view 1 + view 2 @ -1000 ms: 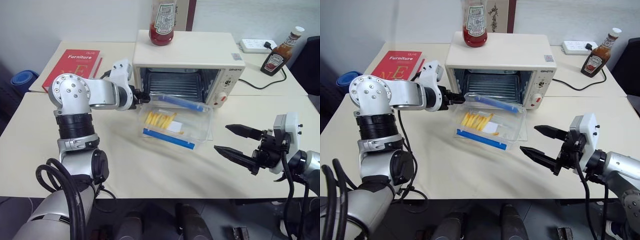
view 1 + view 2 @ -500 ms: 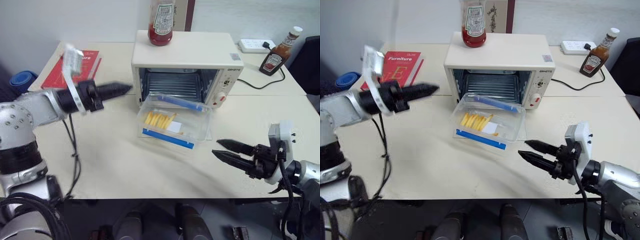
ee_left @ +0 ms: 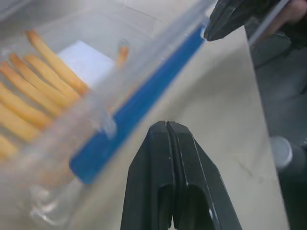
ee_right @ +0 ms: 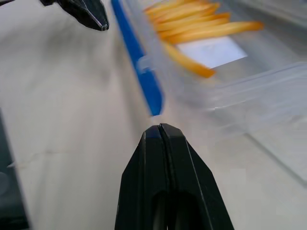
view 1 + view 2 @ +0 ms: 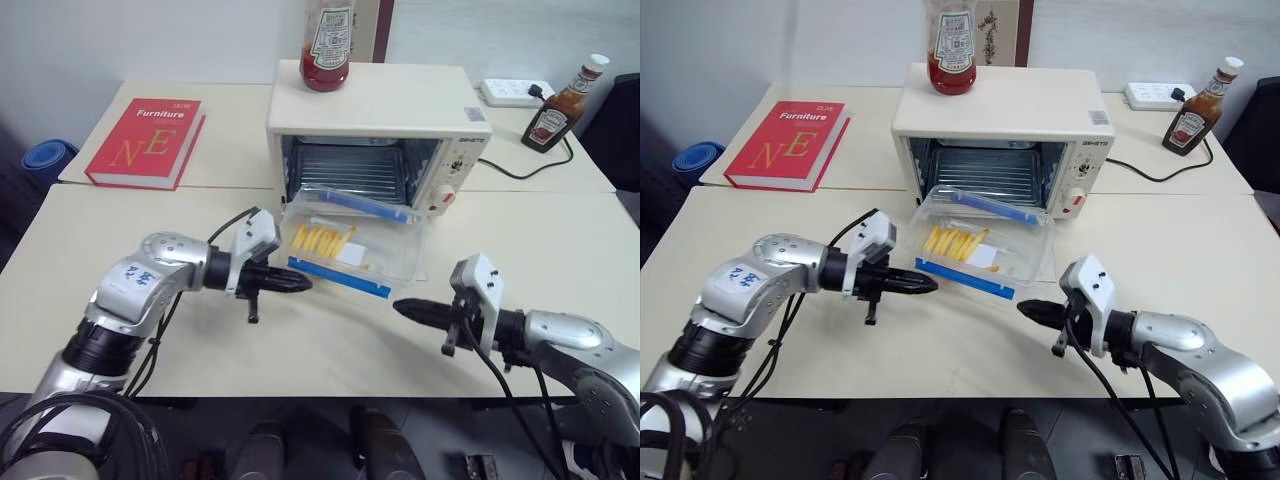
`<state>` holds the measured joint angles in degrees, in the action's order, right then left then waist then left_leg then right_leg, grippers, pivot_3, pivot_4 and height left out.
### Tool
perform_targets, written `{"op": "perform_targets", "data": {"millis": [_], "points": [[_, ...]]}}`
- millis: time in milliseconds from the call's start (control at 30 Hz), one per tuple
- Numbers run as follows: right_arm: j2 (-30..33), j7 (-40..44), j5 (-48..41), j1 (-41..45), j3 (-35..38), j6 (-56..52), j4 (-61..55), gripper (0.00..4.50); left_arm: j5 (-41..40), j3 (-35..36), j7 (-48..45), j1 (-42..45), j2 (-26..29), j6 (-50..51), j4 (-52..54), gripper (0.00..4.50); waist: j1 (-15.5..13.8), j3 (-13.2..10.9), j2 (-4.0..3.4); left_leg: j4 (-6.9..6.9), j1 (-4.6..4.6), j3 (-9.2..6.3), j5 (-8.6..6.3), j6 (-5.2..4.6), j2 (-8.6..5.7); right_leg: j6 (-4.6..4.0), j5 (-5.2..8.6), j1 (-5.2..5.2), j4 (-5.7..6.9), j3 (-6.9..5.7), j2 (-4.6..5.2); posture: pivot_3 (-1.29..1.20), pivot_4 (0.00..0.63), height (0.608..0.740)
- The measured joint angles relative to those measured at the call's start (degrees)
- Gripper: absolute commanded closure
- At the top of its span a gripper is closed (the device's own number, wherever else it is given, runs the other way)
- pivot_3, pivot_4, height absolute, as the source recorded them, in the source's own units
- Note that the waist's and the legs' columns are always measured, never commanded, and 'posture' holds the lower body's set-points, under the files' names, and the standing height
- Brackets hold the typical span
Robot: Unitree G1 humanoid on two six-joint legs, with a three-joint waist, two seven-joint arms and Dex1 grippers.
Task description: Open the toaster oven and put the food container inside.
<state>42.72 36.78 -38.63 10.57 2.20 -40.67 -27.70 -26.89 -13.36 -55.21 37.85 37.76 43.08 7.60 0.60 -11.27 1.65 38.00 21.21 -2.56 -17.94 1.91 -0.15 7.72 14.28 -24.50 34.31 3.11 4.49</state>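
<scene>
Sitting on the open toaster oven [image 5: 375, 125] door, the food container [image 5: 350, 245] runs sideways; red book [image 5: 147, 142] reads "Furniture"; left tool [image 5: 300, 284] and right tool [image 5: 402, 309] both pressed together, empty.

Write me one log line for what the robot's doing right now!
oven: door open | container: on door, still outside | left gripper: shut, at near left corner | right gripper: shut, at near right corner
</scene>
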Motion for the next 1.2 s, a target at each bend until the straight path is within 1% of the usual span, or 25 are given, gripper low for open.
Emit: {"op": "perform_targets", "data": {"millis": [100, 167, 233, 433, 633, 867, 1000, 1100, 1133, 1167, 1200], "points": [[-4.17, -3.24, 5.89, 6.51, -2.01, 2.97, 7.22, 4.49, 2.36, -0.12, 4.92, 1.81, -3.85, 0.99, -2.08, 4.50, 0.12, 0.00, -0.01, 0.00, -0.01, -0.03, 0.02, -0.03, 0.00, 0.01, 0.00, -0.06, 0.13, 0.00, -0.01, 0.00, 0.150, 0.740], [-7.67, -5.29, 8.34, 10.78, -1.98, 4.40, 12.51, 4.49, 3.66, 0.16, 8.48, 2.70, -6.54, 2.06, -3.89, 4.50, 0.14, 0.00, -0.02, 0.00, -0.01, -0.04, 0.02, -0.04, 0.00, 0.01, 0.00, -0.07, 0.17, 0.00, -0.02, 0.00, 0.150, 0.740], [-9.81, -6.81, 10.14, 13.82, -1.86, 5.18, 16.25, 4.49, 4.78, 0.48, 11.64, 3.44, -9.10, 2.64, -4.57, 4.50, 0.07, 0.00, -0.02, -0.01, 0.05, -0.04, 0.03, -0.03, 0.00, 0.01, 0.00, -0.13, 0.18, 0.00, -0.02, 0.00, 0.150, 0.740], [-14.23, -7.33, 12.85, 18.11, -1.83, 7.38, 22.74, 4.49, 9.95, 3.77, 21.82, 8.70, -15.34, -0.18, -13.81, 4.50, 0.39, -0.01, -0.04, -0.01, 0.04, 0.00, 0.04, 0.00, 0.00, 0.01, -0.01, -0.18, 0.24, 0.00, -0.02, 0.00, 0.150, 0.740], [-18.53, -7.67, 16.24, 23.07, -1.86, 12.46, 30.80, 4.49, 12.71, 7.26, 27.10, 13.53, -20.12, -6.20, -24.51, 4.50, 0.52, -0.01, -0.05, -0.01, 0.06, 0.00, 0.07, 0.04, -0.01, 0.03, -0.02, -0.19, 0.26, 0.00, -0.01, 0.00, 0.150, 0.740], [-22.68, -9.57, 18.56, 29.73, -0.06, 18.93, 42.56, 4.49, 14.26, 9.67, 29.80, 17.29, -24.29, -12.36, -33.87, 4.50, 0.87, -0.01, -0.05, -0.06, 0.08, 0.01, 0.07, 0.05, -0.01, 0.05, -0.03, -0.20, 0.39, -0.01, 0.01, 0.00, 0.150, 0.740], [-22.91, -9.62, 19.10, 30.06, 0.81, 20.42, 43.90, 4.49, 14.71, 10.34, 30.16, 18.05, -24.91, -14.22, -35.92, 4.50, 1.00, -0.01, -0.06, -0.07, 0.11, 0.05, 0.07, 0.05, -0.01, 0.06, -0.04, -0.24, 0.40, 0.01, 0.02, 0.00, 0.150, 0.740], [-21.73, -8.46, 18.85, 27.24, 0.86, 19.00, 39.78, 4.49, 13.90, 10.47, 27.40, 16.49, -23.49, -13.09, -32.87, 4.50, 1.01, -0.01, -0.07, -0.12, 0.11, 0.04, 0.07, 0.05, 0.01, 0.06, -0.03, -0.27, 0.45, 0.00, 0.01, 0.00, 0.150, 0.740], [-19.45, -7.21, 18.12, 23.61, 0.93, 16.51, 35.34, 4.50, 12.77, 10.58, 24.42, 13.87, -20.72, -11.01, -27.88, 4.12, 1.06, -0.01, -0.08, -0.17, 0.12, 0.05, 0.07, 0.05, 0.01, 0.06, -0.03, -0.31, 0.43, 0.01, 0.01, 0.00, 0.150, 0.740], [-18.83, -6.85, 17.80, 22.59, 0.93, 15.94, 34.11, 4.50, 12.40, 10.62, 23.65, 13.09, -19.98, -10.58, -26.50, 4.11, 1.06, -0.02, -0.09, -0.19, 0.12, 0.07, 0.07, 0.05, 0.01, 0.06, -0.03, -0.33, 0.41, 0.02, 0.01, 0.00, 0.150, 0.740], [-17.01, -5.79, 16.41, 19.33, 1.11, 13.29, 29.51, 4.50, 10.77, 10.63, 21.07, 10.48, -17.48, -8.44, -21.58, 3.98, 1.08, -0.02, -0.10, -0.23, 0.18, 0.08, 0.07, 0.06, 0.02, 0.06, -0.03, -0.42, 0.43, 0.05, 0.01, 0.00, 0.150, 0.740]]}}
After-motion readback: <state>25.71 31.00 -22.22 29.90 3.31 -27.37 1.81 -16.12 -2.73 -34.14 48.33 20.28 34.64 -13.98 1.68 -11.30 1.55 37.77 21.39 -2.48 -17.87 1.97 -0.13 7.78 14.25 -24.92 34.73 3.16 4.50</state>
